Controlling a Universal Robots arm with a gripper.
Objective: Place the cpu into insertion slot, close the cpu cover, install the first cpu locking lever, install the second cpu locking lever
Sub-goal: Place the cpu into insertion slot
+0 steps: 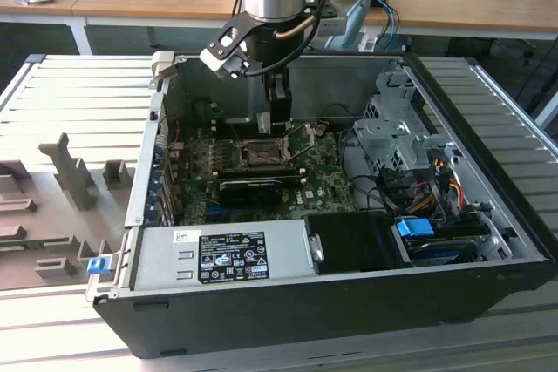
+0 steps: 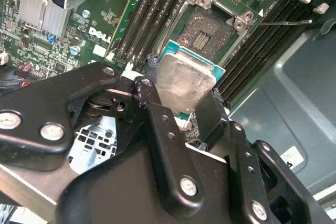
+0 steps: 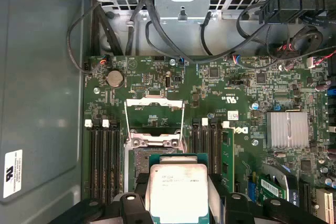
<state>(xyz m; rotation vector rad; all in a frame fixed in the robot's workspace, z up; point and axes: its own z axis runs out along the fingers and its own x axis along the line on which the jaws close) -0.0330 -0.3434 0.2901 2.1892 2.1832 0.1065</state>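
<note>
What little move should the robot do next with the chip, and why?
Probably ease the cpu down toward the slot. The gripper holds the cpu close to the slot but apart from it, and the cover stands open, so the socket looks free.

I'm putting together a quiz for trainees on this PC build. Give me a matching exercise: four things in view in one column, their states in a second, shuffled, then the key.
Column one
1. cpu
2. insertion slot
3. cpu cover
4. heatsink

Column two
A. swung open
B. empty, contacts bare
C. finned silver block
D. gripped in the hand

Pairs: 1-D, 2-B, 3-A, 4-C
</note>
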